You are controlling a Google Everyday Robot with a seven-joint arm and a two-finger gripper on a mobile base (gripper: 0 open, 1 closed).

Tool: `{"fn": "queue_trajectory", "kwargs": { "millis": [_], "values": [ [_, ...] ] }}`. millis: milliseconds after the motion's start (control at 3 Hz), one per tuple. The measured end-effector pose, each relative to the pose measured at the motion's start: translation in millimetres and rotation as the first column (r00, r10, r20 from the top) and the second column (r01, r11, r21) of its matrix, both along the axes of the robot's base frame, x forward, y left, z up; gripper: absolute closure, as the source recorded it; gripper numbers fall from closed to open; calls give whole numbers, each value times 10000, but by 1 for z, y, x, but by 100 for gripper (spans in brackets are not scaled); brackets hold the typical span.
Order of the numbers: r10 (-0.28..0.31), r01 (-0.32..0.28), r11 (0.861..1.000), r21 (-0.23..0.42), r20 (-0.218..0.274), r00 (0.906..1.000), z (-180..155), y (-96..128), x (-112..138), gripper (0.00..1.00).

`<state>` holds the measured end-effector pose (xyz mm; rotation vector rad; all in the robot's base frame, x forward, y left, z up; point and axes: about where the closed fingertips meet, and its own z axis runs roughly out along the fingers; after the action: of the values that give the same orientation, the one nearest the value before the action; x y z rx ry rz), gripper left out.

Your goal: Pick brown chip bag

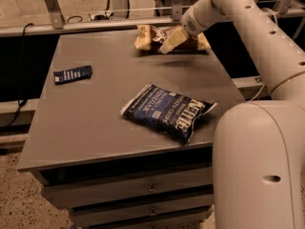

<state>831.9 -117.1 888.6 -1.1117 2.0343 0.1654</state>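
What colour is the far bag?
Bag: tan ends, dark brown middle, in camera view. End effector at it.

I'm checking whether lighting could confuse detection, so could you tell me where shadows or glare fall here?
Camera view: dim, warm light; the gripper, over the brown chip bag at the far edge of the table, throws a soft shadow on the tabletop just in front of the bag; the blue chip bag shows only a faint sheen, no strong glare.
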Motion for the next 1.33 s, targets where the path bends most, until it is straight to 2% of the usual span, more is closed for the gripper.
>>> {"fn": "queue_trajectory", "kwargs": {
  "millis": [333, 667, 1000, 1333],
  "values": [
    [-137, 133, 9998, -113, -294, 9995, -15, 3, 10, 17],
    [-135, 129, 9998, -143, -423, 9990, -24, 6, 15, 40],
    [-16, 16, 10000, -7, -293, 9996, -20, 7, 17, 63],
    [412, -421, 9984, 368, 228, 9989, 12, 14, 8, 87]
  ]
}}
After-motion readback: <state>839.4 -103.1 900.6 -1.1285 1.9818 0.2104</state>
